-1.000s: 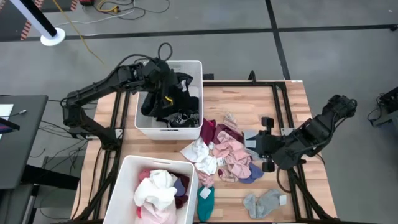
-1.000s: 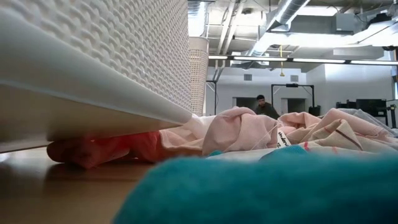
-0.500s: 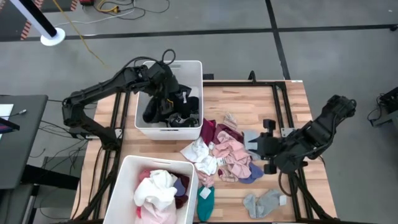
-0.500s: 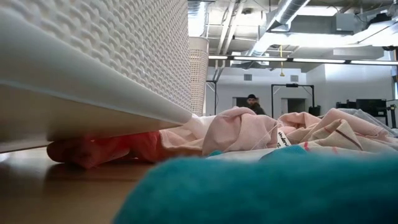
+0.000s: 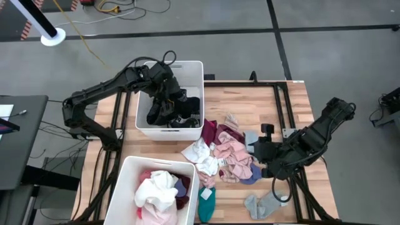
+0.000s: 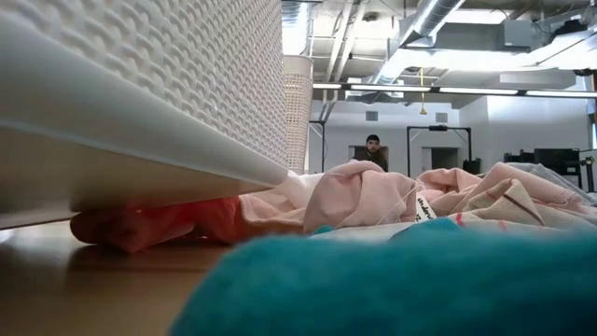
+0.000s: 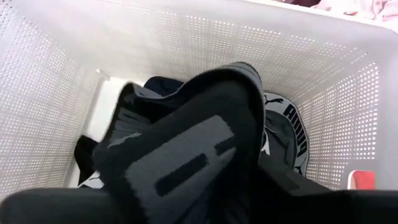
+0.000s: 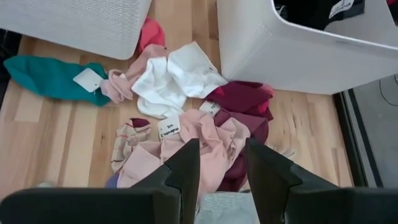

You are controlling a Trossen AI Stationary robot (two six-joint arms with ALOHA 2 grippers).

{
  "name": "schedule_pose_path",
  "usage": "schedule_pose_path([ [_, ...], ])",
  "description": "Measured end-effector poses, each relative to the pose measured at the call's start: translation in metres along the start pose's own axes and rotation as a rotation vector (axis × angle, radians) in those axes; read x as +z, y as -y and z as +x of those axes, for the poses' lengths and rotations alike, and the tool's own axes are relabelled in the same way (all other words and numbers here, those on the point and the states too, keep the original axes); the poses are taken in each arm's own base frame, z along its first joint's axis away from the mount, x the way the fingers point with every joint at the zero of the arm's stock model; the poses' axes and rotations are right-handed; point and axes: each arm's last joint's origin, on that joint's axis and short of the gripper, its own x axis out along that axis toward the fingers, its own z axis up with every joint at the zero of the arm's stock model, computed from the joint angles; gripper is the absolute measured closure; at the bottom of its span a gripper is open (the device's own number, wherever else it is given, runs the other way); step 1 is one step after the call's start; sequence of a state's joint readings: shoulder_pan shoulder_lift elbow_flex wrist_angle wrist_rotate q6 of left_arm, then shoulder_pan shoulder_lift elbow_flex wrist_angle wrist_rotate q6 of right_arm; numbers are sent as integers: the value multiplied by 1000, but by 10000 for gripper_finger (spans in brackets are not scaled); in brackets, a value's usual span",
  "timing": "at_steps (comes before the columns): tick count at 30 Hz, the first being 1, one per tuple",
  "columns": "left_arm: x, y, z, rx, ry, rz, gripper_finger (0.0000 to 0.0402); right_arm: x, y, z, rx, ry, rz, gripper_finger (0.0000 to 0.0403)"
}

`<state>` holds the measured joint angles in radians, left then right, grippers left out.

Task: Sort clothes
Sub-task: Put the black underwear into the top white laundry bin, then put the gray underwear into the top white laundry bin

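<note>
Left gripper (image 5: 164,95): inside the far bin (image 5: 190,67), black sock (image 7: 186,155) against it; grip unclear.
Right gripper (image 8: 222,163): fingers apart, empty, above the pink clothes (image 8: 205,140).

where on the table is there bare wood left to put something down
Bare wood runs along the table's far edge, between the bin of dark clothes and the right corner, and on the near strip between the teal garment and grey socks. The middle is crowded by the clothes pile, where the right gripper hovers.

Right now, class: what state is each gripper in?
Left gripper: over the far bin, state cannot be told.
Right gripper: open, empty, above the pink garment.
</note>
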<state>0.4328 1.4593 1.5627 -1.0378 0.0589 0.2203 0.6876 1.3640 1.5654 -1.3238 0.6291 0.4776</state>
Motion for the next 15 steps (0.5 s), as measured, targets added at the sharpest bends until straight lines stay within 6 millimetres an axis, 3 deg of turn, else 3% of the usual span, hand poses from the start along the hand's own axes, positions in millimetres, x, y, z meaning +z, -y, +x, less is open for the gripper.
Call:
schedule_pose_path([
  [9, -3, 1, 0, -6, -29, -19, 188, -10, 4, 1, -49, -80, 65, 262],
  [15, -7, 2, 0, -16, -77, -32, 153, -26, -3, 20, -90, -145, 29, 262],
])
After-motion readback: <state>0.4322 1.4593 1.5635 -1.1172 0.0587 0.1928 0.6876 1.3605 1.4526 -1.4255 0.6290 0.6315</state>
